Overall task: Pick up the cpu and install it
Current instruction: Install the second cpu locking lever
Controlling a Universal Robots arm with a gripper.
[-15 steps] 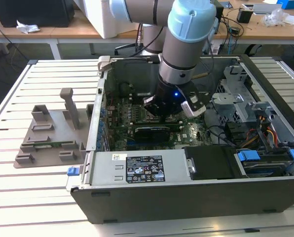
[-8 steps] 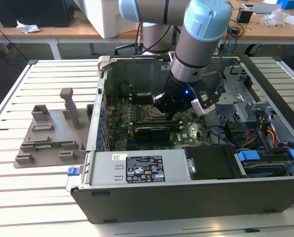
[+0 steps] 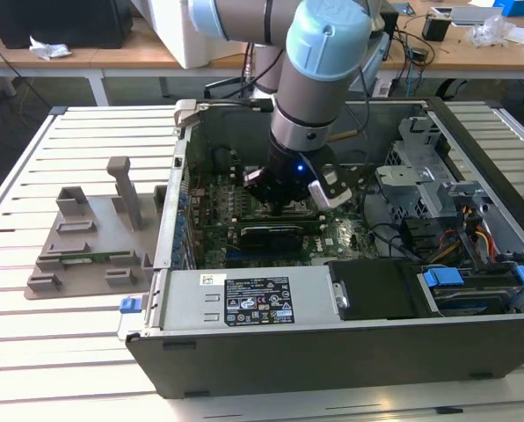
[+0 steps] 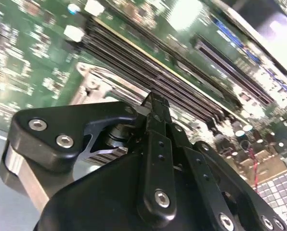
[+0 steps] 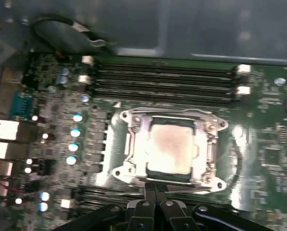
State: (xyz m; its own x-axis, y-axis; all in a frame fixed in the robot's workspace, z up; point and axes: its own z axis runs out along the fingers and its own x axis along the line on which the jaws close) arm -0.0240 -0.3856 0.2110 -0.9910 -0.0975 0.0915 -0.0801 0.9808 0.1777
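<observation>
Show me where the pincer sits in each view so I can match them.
Exterior view: pincer below the arm's wrist, inside the open case, over the motherboard.
First wrist view: pincer at the socket frame's edge, beside the cpu.
Second wrist view: pincer before the memory slots.
Shared landmark: the green motherboard.

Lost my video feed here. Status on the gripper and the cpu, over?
Gripper low inside the open case, right at the socket frame edge. Cpu sitting flat inside the frame, nothing lying on it.
</observation>
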